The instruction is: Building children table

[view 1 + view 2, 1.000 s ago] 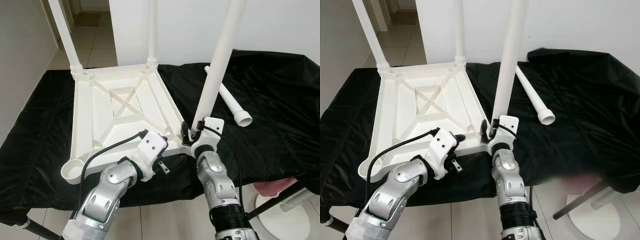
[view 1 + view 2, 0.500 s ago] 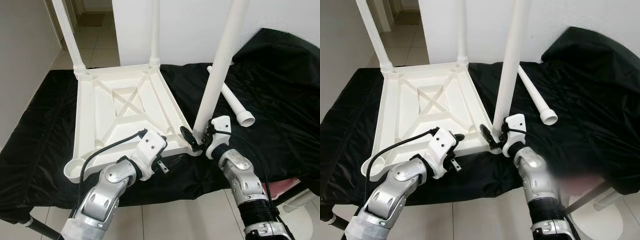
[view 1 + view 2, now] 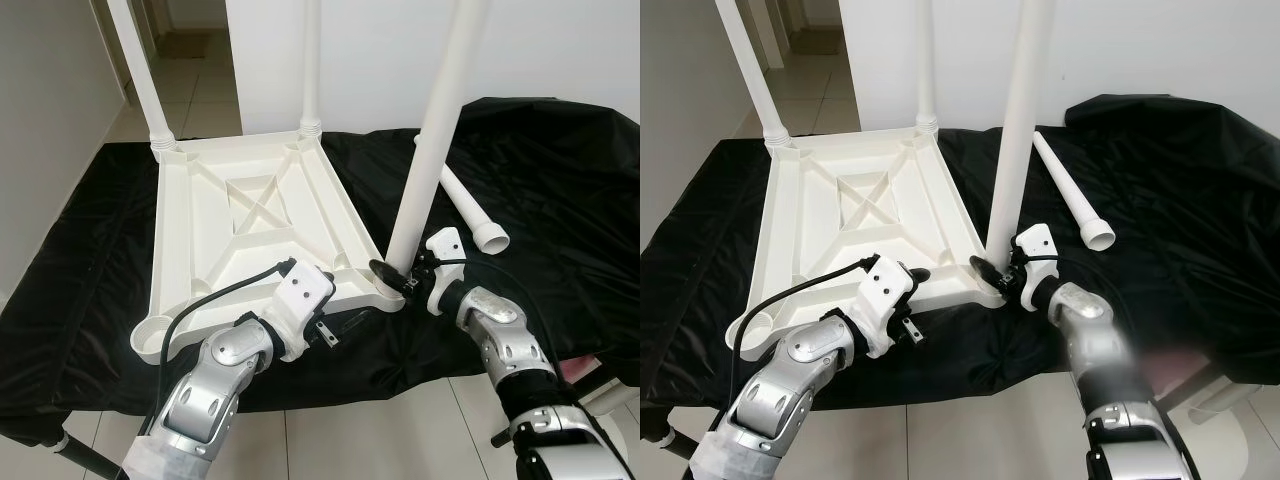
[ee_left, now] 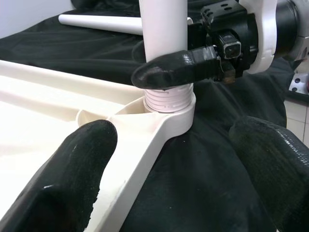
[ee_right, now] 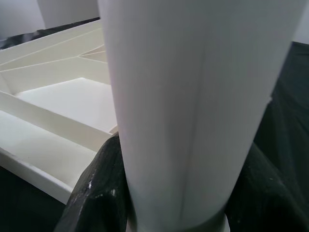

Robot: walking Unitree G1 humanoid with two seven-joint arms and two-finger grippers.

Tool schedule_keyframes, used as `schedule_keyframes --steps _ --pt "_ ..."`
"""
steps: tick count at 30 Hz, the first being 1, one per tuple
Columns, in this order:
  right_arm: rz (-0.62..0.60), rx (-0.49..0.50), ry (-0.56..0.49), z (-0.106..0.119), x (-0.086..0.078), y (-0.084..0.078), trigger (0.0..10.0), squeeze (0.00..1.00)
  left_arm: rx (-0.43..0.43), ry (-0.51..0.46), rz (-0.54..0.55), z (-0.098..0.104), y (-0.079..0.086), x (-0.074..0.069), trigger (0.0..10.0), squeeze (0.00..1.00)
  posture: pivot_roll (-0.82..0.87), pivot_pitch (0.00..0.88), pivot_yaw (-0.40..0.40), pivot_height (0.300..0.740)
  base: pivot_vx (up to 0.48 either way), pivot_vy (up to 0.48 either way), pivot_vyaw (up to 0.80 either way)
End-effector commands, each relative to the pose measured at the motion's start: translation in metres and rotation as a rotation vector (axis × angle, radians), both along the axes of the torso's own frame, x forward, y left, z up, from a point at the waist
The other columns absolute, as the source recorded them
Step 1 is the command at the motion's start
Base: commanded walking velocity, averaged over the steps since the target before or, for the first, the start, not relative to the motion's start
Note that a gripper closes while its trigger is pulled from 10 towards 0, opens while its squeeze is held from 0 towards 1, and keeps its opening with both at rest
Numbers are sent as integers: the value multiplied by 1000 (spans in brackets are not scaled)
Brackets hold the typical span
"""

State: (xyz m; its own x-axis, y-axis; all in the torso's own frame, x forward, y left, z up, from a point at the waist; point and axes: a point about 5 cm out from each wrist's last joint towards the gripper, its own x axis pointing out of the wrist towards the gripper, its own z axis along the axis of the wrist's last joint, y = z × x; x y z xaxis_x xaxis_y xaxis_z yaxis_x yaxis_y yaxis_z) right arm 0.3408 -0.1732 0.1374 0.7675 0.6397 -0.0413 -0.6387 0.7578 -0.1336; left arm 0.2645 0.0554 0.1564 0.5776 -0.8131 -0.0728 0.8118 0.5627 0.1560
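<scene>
1. Watch the leg (image 3: 432, 150) in the near right corner socket (image 4: 166, 104) of the upside-down children table (image 3: 250, 225): threads show above the socket rim in the left wrist view, so you're likely not fully seated; let go too soon and it could lean and tip out
2. Leg reads slightly tilted in the eye views, so turning it under side load could cross-thread or jam it, judged from the lean only
3. Right end effector (image 3: 400, 277) is grasping the leg low, just above the socket, one finger (image 4: 174, 67) wrapped round the leg base; a grip that low gives little leverage against the long leg above, so it may slip
4. Left end effector (image 4: 169, 179) is released, fingers spread wide, hovering at the near edge of the children table just beside that corner, touching nothing I can confirm; with nothing bracing it, the children table could slide on the black cloth (image 3: 540, 160) over the tabletop when you twist
5. Two legs already stand in the far corners (image 3: 150, 90) (image 3: 309, 70); near left socket (image 3: 150, 340) is empty
6. Spare leg (image 3: 470, 207) lies on the black cloth toward the right side of the tabletop, close beside the right end effector, just behind the right arm; an elbow swing could roll it off
</scene>
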Motion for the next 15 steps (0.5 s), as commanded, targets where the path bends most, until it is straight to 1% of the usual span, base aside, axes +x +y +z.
schedule_keyframes --steps 1,2,3,7,11,13,15 --pt "-2 2 30 -8 -2 -4 0 0 11 1 30 0 2 2 10000 0 -21 0 35 740 0 0 0" --pt "-2 19 39 -10 -2 -5 0 0 10 1 30 0 2 2 10000 0 -19 0 39 740 0 0 0" --pt "-11 48 50 -12 -4 -6 10000 0 11 1 29 0 3 3 10000 0 -19 0 39 740 0 0 0" --pt "-32 91 51 -13 -7 -4 10000 0 14 6 25 0 4 3 10000 0 -19 0 39 740 0 0 0" --pt "-39 99 45 -13 -9 -2 10000 0 15 5 24 0 3 3 10000 0 -31 0 41 740 0 0 0" --pt "-82 114 32 -12 -10 0 10000 0 13 10 22 -1 3 2 10000 0 -33 0 38 740 0 0 0" --pt "-82 114 32 -12 -10 0 10000 0 13 10 22 -1 3 2 10000 0 -33 0 38 740 0 0 0"
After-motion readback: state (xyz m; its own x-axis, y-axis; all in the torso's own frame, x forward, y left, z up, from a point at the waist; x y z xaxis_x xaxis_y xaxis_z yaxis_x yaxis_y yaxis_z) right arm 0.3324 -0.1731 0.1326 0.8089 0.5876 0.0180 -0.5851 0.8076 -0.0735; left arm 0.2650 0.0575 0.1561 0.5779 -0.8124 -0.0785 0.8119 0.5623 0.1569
